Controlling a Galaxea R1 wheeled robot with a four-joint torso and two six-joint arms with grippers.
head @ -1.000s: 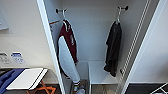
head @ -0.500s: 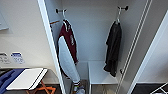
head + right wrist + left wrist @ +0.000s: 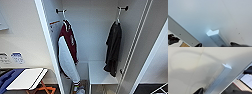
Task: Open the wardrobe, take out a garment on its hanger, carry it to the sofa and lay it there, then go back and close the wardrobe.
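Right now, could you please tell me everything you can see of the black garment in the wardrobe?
The black garment hangs limp from a pale hanger hooked on a dark peg on the right side of the open wardrobe. It looks like soft dark fabric, long, with a sleeve drooping. Its hem ends just above the white shelf. It hangs apart from the red jacket.
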